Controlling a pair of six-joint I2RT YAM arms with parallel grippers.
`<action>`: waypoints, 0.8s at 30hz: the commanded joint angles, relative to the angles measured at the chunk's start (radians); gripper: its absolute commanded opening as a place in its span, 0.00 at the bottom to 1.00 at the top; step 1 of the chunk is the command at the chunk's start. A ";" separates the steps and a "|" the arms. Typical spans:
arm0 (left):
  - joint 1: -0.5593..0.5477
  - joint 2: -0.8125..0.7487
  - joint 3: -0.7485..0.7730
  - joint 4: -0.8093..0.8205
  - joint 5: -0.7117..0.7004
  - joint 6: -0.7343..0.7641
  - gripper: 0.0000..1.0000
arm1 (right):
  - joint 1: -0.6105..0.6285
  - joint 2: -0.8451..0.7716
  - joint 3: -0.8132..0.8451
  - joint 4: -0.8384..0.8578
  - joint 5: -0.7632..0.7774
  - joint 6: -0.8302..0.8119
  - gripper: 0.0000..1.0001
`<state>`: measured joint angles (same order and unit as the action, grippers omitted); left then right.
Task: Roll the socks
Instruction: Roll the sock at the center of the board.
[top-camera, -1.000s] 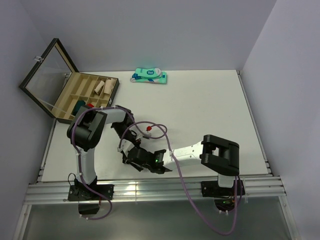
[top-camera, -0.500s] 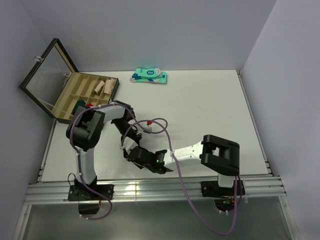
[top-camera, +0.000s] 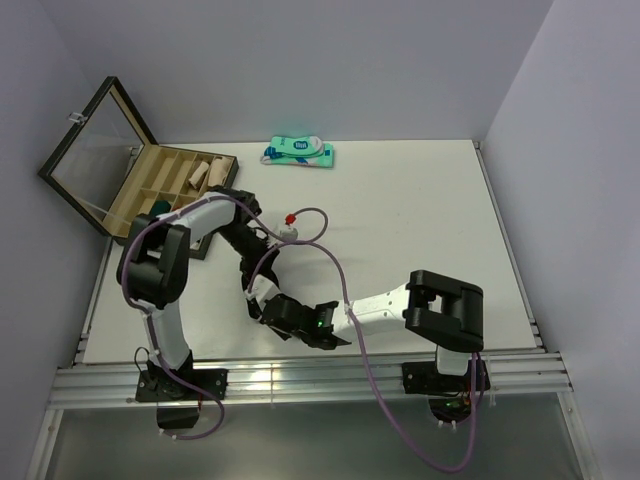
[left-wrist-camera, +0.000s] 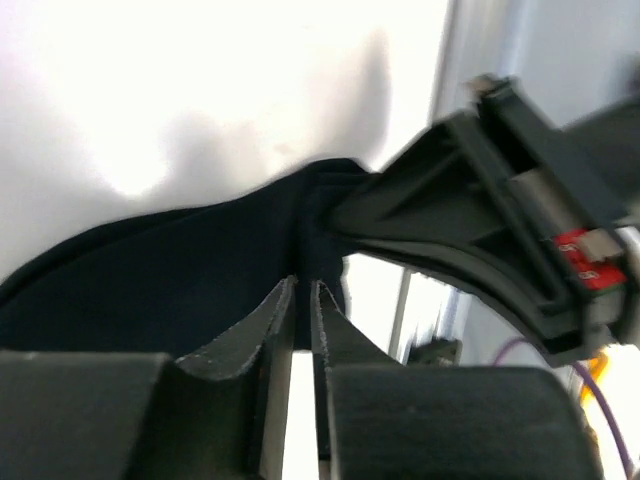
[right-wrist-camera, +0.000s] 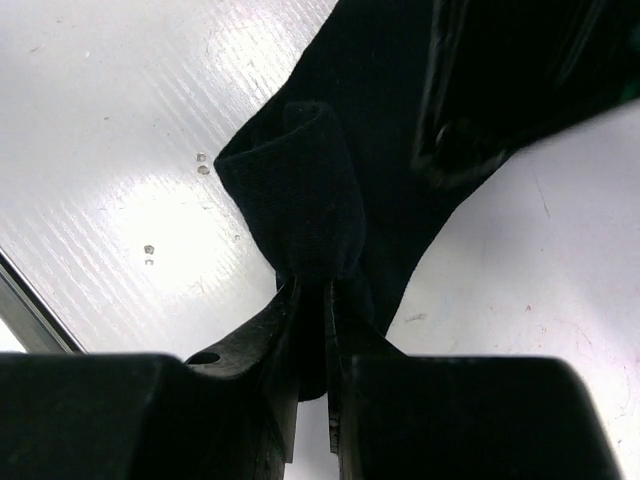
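Observation:
The black sock (right-wrist-camera: 310, 190) lies on the white table with one end folded into a small loop. My right gripper (right-wrist-camera: 322, 285) is shut on that folded end. My left gripper (left-wrist-camera: 303, 282) is shut above the sock, right beside the right gripper's body (left-wrist-camera: 480, 200). In the top view both grippers, left (top-camera: 258, 295) and right (top-camera: 277, 312), meet near the table's front edge and hide the sock. I cannot make out the dark green sock.
A wooden compartment box (top-camera: 175, 165) with its glass lid open stands at the back left, with beige rolled socks (top-camera: 205, 173) inside. The teal-and-white packaged pair (top-camera: 298, 152) lies at the back. The metal rail (top-camera: 300, 378) runs along the front edge.
My left arm's elbow has swung left and toward the box, and its cable has risen. Both grippers stay together at the sock, the left one shifted slightly toward the back.

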<state>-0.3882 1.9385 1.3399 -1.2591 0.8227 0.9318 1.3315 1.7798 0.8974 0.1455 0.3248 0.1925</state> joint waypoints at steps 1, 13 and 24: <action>0.046 -0.111 -0.043 0.144 -0.091 -0.178 0.14 | 0.011 0.000 -0.035 -0.116 -0.021 0.022 0.06; 0.103 -0.033 -0.114 0.348 -0.301 -0.356 0.12 | 0.011 -0.006 -0.015 -0.138 0.002 0.001 0.06; 0.098 0.099 -0.019 0.388 -0.321 -0.421 0.09 | 0.012 -0.068 0.060 -0.225 -0.131 -0.094 0.06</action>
<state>-0.2871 1.9903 1.2850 -0.9813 0.5514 0.5159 1.3331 1.7393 0.9066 0.0406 0.2821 0.1463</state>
